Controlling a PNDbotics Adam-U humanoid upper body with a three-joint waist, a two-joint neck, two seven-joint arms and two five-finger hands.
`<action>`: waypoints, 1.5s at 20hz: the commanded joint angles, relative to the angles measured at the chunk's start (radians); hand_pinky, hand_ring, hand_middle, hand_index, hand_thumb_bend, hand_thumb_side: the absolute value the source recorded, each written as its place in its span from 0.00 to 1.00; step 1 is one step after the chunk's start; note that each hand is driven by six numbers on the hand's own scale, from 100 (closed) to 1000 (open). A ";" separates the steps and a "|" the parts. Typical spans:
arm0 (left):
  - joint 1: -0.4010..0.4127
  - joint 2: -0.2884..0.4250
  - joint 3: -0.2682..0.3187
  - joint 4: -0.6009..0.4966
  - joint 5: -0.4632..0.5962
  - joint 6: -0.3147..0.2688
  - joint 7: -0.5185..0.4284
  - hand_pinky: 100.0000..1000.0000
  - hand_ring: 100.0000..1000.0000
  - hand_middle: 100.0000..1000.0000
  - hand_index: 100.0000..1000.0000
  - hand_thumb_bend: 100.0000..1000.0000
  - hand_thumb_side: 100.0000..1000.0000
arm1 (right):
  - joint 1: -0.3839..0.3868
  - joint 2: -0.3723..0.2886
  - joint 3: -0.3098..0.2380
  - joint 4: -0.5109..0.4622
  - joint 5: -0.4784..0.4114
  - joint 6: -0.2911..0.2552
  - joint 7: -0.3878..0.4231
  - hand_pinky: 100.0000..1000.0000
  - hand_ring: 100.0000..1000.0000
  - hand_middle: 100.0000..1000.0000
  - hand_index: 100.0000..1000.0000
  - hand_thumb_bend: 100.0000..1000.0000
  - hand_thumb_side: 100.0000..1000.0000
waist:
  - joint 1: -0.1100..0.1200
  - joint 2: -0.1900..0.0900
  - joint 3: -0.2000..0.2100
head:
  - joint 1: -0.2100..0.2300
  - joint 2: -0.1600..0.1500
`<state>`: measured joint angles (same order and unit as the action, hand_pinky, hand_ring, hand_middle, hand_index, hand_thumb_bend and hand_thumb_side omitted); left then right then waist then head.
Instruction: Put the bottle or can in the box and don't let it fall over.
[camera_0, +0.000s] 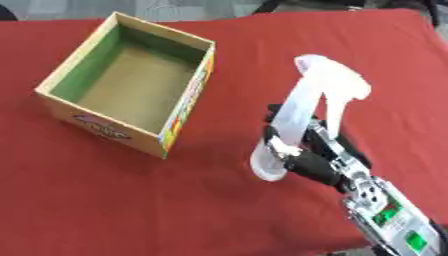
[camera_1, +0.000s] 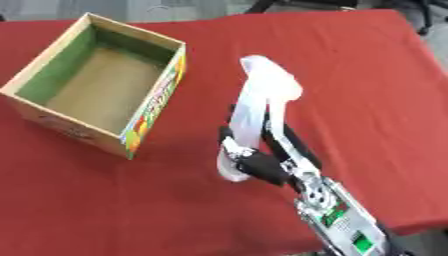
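My right hand (camera_0: 308, 159) is wrapped round the white spray bottle (camera_0: 302, 111) low on its body — top-heavy, so I'd keep it upright and carry it slowly left to the empty cardboard box (camera_0: 188, 102), well apart — lowering straight down.

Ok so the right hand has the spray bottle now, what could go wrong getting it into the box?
The white spray bottle is tall and top-heavy with its trigger head, so it may topple when released. The right hand grips it low, so it could swing. The cardboard box sits apart to the left; the bottle's base might catch its near wall.
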<state>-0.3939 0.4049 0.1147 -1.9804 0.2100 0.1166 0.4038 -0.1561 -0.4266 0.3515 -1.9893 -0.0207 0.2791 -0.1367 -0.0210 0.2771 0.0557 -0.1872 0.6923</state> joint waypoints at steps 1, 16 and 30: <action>-0.015 0.016 0.005 -0.020 0.005 -0.003 0.000 0.43 1.00 1.00 0.67 0.23 0.93 | 0.003 -0.008 0.005 -0.011 0.010 0.012 0.008 0.97 1.00 0.74 0.88 0.00 0.39 | 0.002 -0.011 0.002 | -0.004 -0.012; -0.020 0.013 0.003 -0.020 0.008 -0.003 -0.001 0.43 1.00 1.00 0.66 0.23 0.93 | 0.019 -0.007 0.012 -0.011 0.011 0.054 0.025 0.96 1.00 0.75 0.88 0.00 0.35 | -0.001 -0.011 0.012 | -0.008 -0.020; -0.021 0.013 0.002 -0.020 0.011 -0.004 0.000 0.43 1.00 1.00 0.66 0.23 0.93 | 0.018 -0.013 -0.007 -0.011 -0.062 0.122 -0.085 0.95 0.96 0.55 0.69 0.00 0.00 | 0.000 -0.011 0.012 | -0.010 -0.024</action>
<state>-0.3982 0.4040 0.1145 -1.9804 0.2180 0.1163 0.4040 -0.1396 -0.4220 0.3518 -1.9937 -0.0752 0.3921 -0.2059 -0.0244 0.2781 0.0676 -0.1950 0.6826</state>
